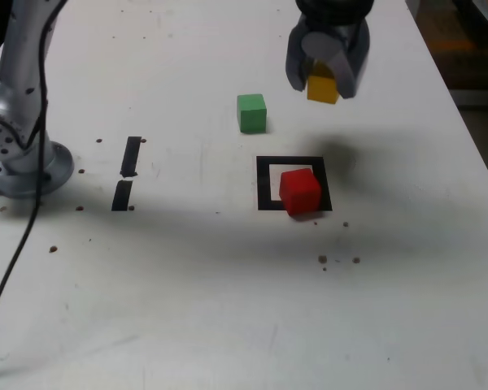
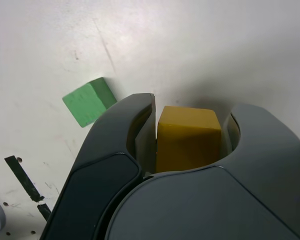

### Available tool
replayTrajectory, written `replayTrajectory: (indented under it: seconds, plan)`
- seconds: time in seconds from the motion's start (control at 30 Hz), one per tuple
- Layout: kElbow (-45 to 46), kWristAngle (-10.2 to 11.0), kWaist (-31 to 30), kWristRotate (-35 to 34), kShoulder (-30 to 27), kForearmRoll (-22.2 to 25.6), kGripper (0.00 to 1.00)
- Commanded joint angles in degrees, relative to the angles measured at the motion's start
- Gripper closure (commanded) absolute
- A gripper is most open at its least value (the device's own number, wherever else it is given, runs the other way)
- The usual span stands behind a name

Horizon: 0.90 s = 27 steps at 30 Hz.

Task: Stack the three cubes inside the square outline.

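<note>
Grey jaws of the gripper [image 1: 326,75] are clamped on the yellow cube [image 1: 322,86], held clear above the white table [image 1: 228,309]. In the exterior view the green cube [image 1: 251,112] sits at the gripper's eight o'clock. The red cube [image 1: 299,192] rests at six o'clock, overlapping the black square outline [image 1: 264,183]. Two black tape strips [image 1: 127,172] and the arm's base [image 1: 20,154] lie towards nine o'clock. Brown specks dot the table.

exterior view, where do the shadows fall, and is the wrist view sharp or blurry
Exterior view: a soft dark patch lies on the table past the square outline, below the raised gripper, and a broad dim band crosses below the red cube. Wrist view: the yellow cube is sharp; the green cube slightly soft.
</note>
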Motion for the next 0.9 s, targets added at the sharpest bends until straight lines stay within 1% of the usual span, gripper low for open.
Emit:
replayTrajectory:
  seconds: [0.0, 0.1, 0.23, 0.33, 0.67, 0.87]
  plan:
    - [-0.53, -0.44, 0.80, -0.44, -0.38, 0.01, 0.85]
    - [-0.72, -1.59, 2.63, -1.34, -0.02, -0.18, 0.85]
    - [-0.93, -3.65, 4.57, -1.79, 1.01, -1.06, 0.85]
    - [-0.65, -4.54, 5.27, -2.04, 1.95, -1.82, 0.85]
    - [2.25, -5.77, 6.59, -2.55, 4.50, -6.42, 0.82]
    - [4.12, -5.87, 7.42, -2.93, 4.89, -7.29, 0.74]
